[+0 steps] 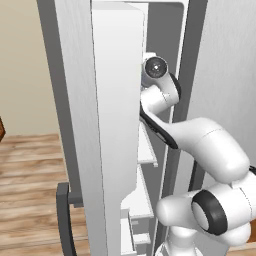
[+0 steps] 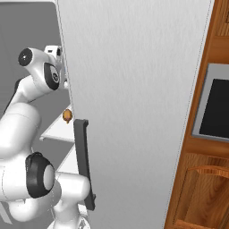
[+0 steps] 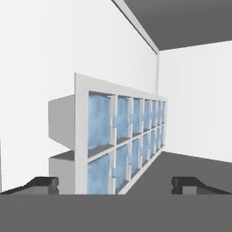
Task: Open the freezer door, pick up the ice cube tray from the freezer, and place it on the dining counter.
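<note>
The freezer door [image 1: 75, 125] stands swung open at the left, its white inner lining [image 1: 117, 100] facing the freezer [image 1: 165, 30]. My arm reaches into that compartment above the white shelves [image 1: 147, 150]. In the hand view the ice cube tray [image 3: 122, 136] is close ahead, whitish with two rows of pale blue cells, lying along the white freezer wall. The rolled view makes it look set on edge. My gripper [image 3: 117, 186] is open, with one fingertip [image 3: 43, 185] on either side of the tray's near end, not touching it. The dining counter is out of view.
The plain silver fridge door [image 2: 134, 112] is shut at the right, its dark handle [image 2: 82, 161] beside my arm. A small brown item [image 2: 67, 115] sits on a shelf inside. Wooden cabinets with a black-fronted appliance [image 2: 219, 107] stand further right. Wood floor [image 1: 30, 175] lies left of the open door.
</note>
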Controlling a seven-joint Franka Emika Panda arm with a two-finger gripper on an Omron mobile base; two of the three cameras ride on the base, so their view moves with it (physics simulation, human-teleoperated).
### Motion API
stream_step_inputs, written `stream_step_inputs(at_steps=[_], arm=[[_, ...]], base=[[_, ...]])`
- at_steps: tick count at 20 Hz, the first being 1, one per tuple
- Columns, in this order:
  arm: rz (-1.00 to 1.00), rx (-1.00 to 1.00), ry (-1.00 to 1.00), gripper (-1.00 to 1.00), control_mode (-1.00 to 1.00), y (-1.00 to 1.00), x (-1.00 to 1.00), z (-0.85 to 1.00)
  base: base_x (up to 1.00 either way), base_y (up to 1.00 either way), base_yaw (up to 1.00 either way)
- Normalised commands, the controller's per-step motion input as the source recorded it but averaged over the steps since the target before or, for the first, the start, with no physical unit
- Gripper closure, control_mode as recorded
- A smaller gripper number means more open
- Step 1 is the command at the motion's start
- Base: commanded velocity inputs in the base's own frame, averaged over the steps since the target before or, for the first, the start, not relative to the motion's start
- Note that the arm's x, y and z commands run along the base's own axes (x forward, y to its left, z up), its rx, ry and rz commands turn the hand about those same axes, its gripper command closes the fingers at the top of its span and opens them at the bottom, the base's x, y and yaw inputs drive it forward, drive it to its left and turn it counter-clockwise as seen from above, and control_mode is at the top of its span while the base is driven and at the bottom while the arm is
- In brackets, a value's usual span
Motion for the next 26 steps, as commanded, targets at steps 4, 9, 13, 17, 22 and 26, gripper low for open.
stream_step_inputs(at_steps=[4, 9, 13, 17, 22, 26], arm=[[0.0, -0.02, 0.03, -1.0, -1.0, 0.15, 0.41, -0.15], [0.0, -0.02, 0.02, -1.0, -1.0, 0.18, 0.37, -0.18], [0.0, 0.0, 0.0, -1.0, -1.0, 0.01, 0.1, -0.03], [0.0, 0.0, 0.0, -1.0, -1.0, 0.0, 0.0, 0.0], [0.0, 0.0, 0.0, -1.0, -1.0, 0.0, 0.0, 0.0], [0.0, 0.0, 0.0, 1.0, -1.0, 0.0, 0.0, 0.0]], base=[[0.0, 0.0, 0.0], [0.0, 0.0, 0.0], [0.0, 0.0, 0.0], [0.0, 0.0, 0.0], [0.0, 0.0, 0.0], [0.0, 0.0, 0.0]])
